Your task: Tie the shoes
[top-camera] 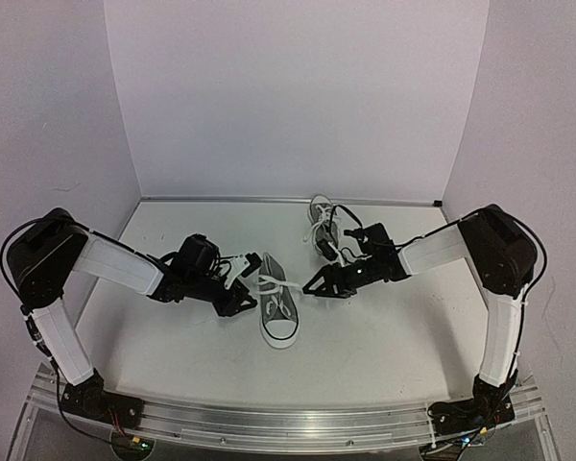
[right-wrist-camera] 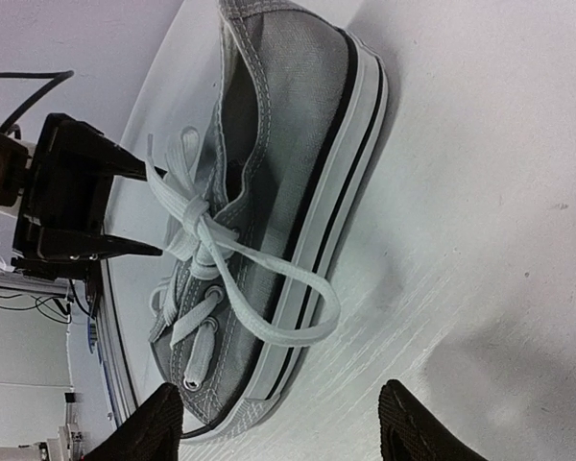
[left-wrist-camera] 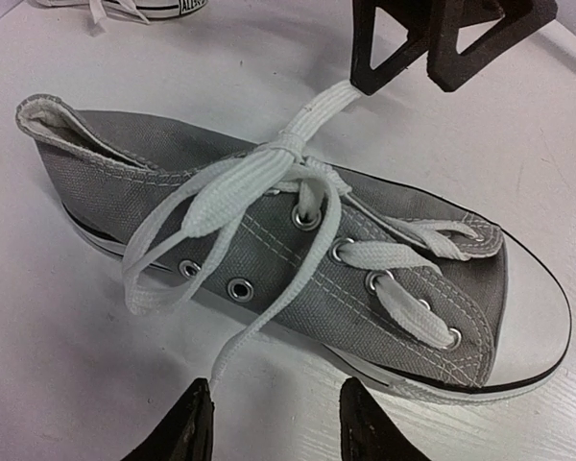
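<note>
Flanking the near shoe (top-camera: pixel 278 309), left end effector (top-camera: pixel 252 281) and right end effector (top-camera: pixel 312 285) both spread, second shoe (top-camera: pixel 322 226) behind.

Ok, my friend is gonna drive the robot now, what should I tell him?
Left hand: open, holding nothing, beside the near shoe.
Right hand: open, holding nothing, on that shoe's other side.
Shoes: the near shoe sits mid-table, toe toward the arms; the far shoe lies behind it.
Done: the near shoe has a knotted bow.
Left: the far shoe's laces look loose; tie them.
</note>
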You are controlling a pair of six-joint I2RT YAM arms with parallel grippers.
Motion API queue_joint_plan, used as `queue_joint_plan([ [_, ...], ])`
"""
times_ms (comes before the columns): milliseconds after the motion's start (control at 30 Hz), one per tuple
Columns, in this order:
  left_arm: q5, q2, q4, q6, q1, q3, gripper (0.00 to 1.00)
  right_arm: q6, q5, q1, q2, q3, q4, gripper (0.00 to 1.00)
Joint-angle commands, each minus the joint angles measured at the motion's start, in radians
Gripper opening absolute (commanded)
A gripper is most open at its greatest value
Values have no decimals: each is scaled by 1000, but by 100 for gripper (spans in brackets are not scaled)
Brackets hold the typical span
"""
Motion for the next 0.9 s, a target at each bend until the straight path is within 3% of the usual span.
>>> queue_joint_plan([
  [0,33,34,-17,30,2,69,39,-1,-31,-2,-45,-34,17,61],
  [200,102,18,-49,46,-2,111,9,-13,-34,-1,-48,-66,21,58],
  [333,158,0,-79,61,-37,132,0,-12,-21,-3,-68,-67,21,58],
  [600,158,36,-86,58,-100,202,2,10,3,-31,-98,-58,22,59],
  [733,19,2,-97,36,-69,171,26,19,-8,-34,-93,-60,21,59],
  [867,15,-10,-184,55,17,158,36,18,-26,-33,-90,-73,22,59],
])
